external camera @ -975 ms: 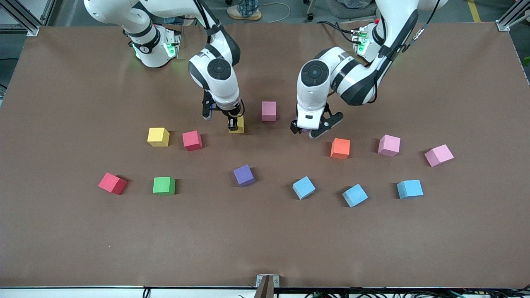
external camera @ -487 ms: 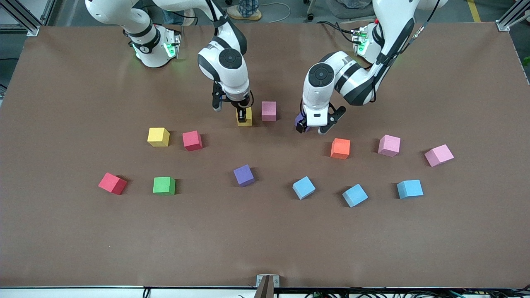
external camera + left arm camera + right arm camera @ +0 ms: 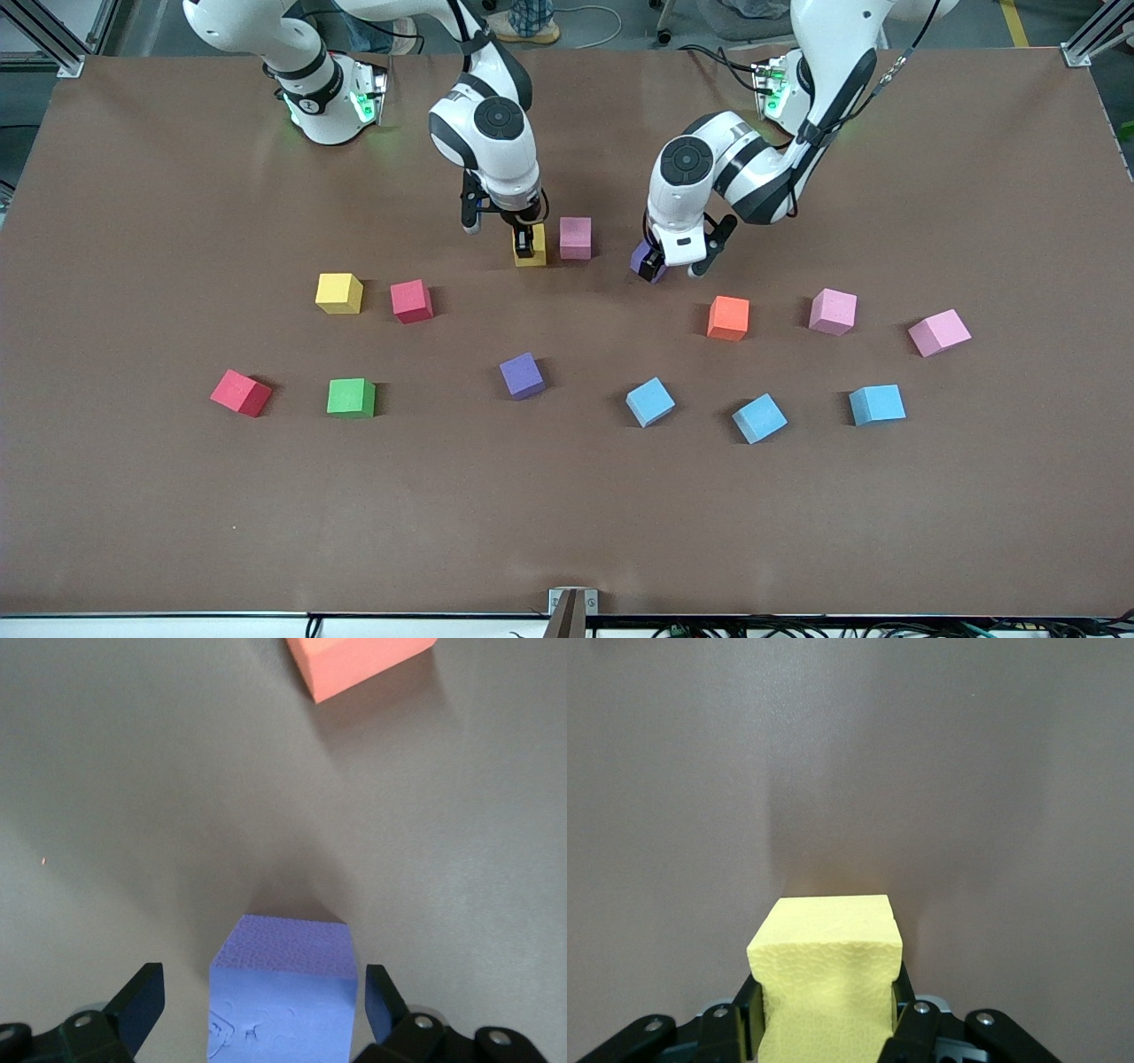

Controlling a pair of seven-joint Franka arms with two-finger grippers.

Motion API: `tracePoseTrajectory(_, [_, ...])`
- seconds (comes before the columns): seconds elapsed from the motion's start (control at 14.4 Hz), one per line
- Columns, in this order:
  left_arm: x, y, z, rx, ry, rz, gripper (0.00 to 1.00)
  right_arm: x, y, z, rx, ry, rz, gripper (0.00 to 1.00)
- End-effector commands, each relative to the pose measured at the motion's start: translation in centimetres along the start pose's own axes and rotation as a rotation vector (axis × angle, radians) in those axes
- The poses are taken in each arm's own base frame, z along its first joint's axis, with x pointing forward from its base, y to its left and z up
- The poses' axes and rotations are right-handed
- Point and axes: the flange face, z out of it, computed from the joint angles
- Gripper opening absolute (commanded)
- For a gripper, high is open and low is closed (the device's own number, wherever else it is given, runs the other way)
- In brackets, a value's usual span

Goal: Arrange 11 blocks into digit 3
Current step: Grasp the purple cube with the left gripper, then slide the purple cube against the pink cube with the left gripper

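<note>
While the brown table [image 3: 177, 496] spreads under everything, the two white arms reach down from its upper edge toward the middle. The right arm [image 3: 483, 133] brings the right gripper [image 3: 529, 241] down at a yellow block [image 3: 530, 257], its fingers clenched on the cube's two sides; the right wrist view shows the yellow foam squeezed between the pads [image 3: 897, 1010]. That block sits just beside a pink block [image 3: 575, 237], on the side toward the right arm's end of the table.

The left arm [image 3: 709, 173] sets the left gripper [image 3: 675, 259] around a purple block [image 3: 648, 261]. In the left wrist view its fingers [image 3: 137, 1005] stand wide, released, with a gap on each side of the purple cube [image 3: 283, 992], so nothing is grasped there.

The other blocks lie loose and apart, forming no digit yet. In a middle row: a second yellow block [image 3: 338, 293], a red block [image 3: 411, 300], an orange block [image 3: 728, 317], and two pale pink blocks [image 3: 833, 311] [image 3: 939, 332]. Nearer to the front camera: another red block [image 3: 240, 392], a green block [image 3: 351, 397], a second purple block [image 3: 522, 375], and three light blue blocks [image 3: 650, 401] [image 3: 759, 418] [image 3: 877, 404].
</note>
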Motion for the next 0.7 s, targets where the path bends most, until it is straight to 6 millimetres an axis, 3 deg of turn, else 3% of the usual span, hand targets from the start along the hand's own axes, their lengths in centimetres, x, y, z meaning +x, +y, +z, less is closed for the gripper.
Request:
tracePoseTrajectory(0.0, [-0.6,0.1,1.4,-0.019,-0.042,-0.047,0.91,-1.6,1.8,1.8,0.003,-0.011,0.027,0.00])
tracePoseTrajectory(0.14, [-0.7,0.1,2.1,-0.017,-0.050,-0.069,0.68,-1.9,2.1,1.8,0.003,-0.011,0.025,0.00])
tracePoseTrajectory(0.35, [-0.9,0.3,1.2,-0.031,-0.049,-0.135,0.29,-2.5,2.2,1.9,0.006,-0.015,0.018,0.00])
tracePoseTrajectory(0.42, [-1.7,0.2,1.0,-0.032,-0.055,-0.153,0.23,-2.6,2.2,1.9,0.006,-0.015,0.018,0.00])
tracePoseTrajectory(0.63, [-3.2,0.2,-0.3,-0.053,-0.063,-0.242,0.23,-2.7,2.4,1.9,0.006,-0.015,0.015,0.00])
